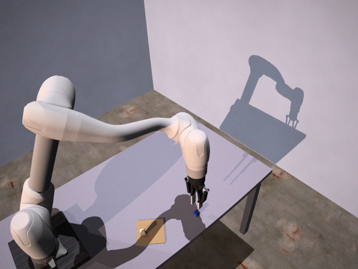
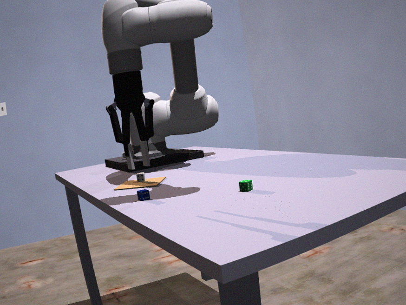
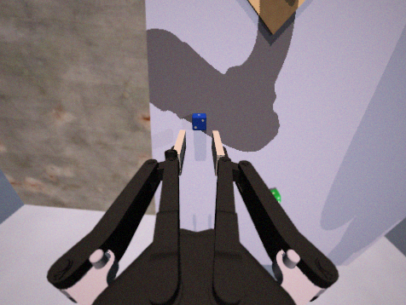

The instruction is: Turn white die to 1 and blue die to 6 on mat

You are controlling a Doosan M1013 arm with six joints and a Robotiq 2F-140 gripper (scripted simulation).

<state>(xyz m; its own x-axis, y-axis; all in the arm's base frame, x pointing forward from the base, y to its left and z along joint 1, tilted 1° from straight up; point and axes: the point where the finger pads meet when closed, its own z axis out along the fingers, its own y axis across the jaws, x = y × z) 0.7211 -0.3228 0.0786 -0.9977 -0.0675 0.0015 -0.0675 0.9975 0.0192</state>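
Observation:
The gripper (image 1: 196,205) (image 2: 139,166) (image 3: 199,133) points down above the table, its fingers a little apart with nothing between them. The blue die (image 1: 196,213) (image 2: 143,195) (image 3: 199,122) sits flat on the table below the fingertips, off the mat; its top seems to show two pips and its side facing the exterior camera shows six. The white die (image 1: 142,232) (image 2: 140,177) sits on the orange mat (image 1: 159,237) (image 2: 158,181) (image 3: 273,21); its top seems to show one pip. The green die (image 2: 245,185) (image 3: 275,195) sits flat on the table, hidden in the top view.
The arm's black base plate (image 2: 182,156) stands at the robot end of the table (image 1: 237,170) (image 2: 307,193). The table's long edge runs near the blue die. The arm's shadow falls over part of the mat and the table beside the blue die.

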